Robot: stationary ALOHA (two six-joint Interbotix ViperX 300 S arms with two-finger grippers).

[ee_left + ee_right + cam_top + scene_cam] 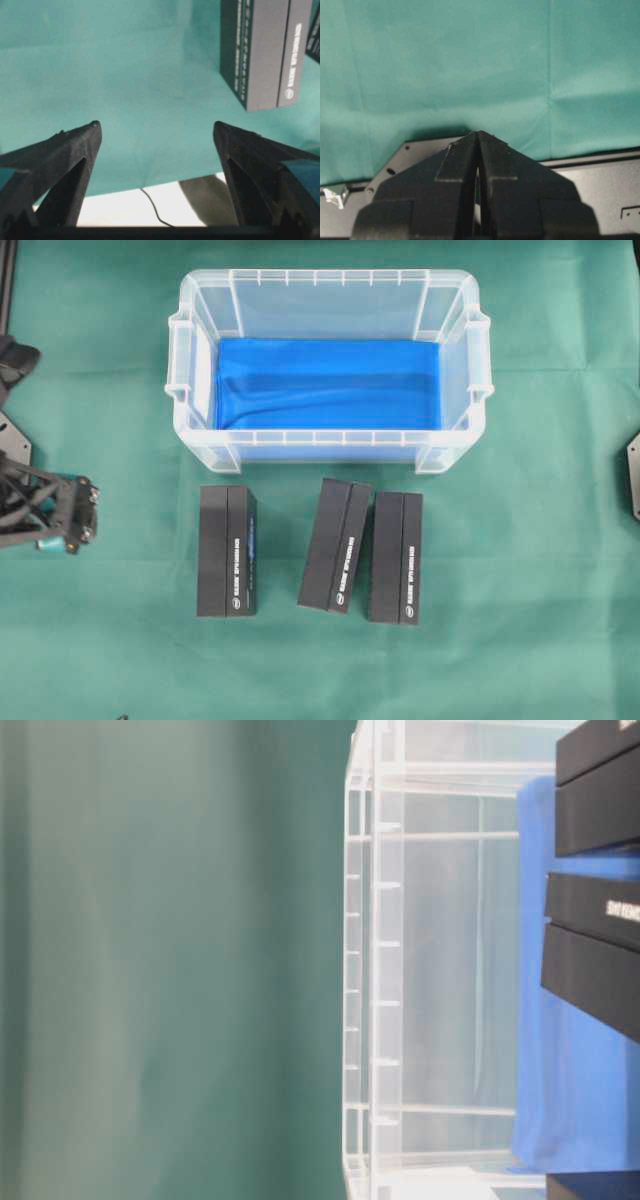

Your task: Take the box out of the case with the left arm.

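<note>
Boxes, three black ones, lie on the green tabletop [120, 660] just in front of the case [328, 288], which holds only its blue lining [325, 385]. Nearest the left pincer [62, 528], which is spread wide and empty, is the left box [226, 551]. It looks stiff, light and smooth; its long sides would suit a grip. The right pincer [479, 136] is clenched on nothing.

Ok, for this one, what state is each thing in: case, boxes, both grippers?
case: lidless, no box inside, only blue lining
three black boxes: lying on the green cloth in front of the case
left gripper: open, empty
right gripper: shut, empty
</note>
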